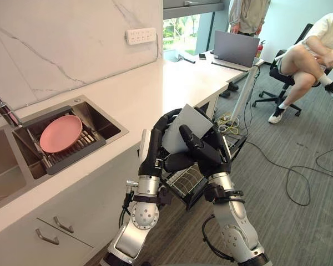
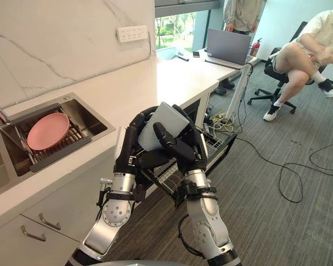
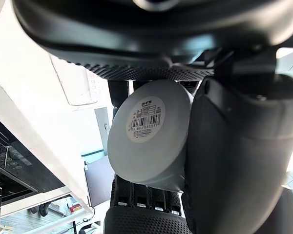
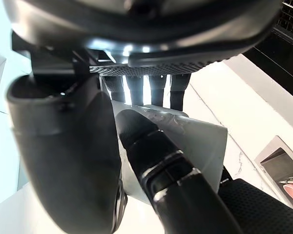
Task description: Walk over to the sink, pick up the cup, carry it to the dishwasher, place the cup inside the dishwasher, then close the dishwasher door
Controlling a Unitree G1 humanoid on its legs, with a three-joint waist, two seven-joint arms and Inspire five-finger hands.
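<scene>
Two-handed carry step: clasping grey cup with left hand and right hand, fingers curled round it, over open dishwasher rack. Next: releasing with left hand, right hand still holding.

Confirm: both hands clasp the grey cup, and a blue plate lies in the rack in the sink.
The colour is wrong: the plate is pink, not blue, as the left eye view shows. The rest holds: left hand and right hand both clasp the grey cup, and the plate lies in the rack in the sink.
</scene>
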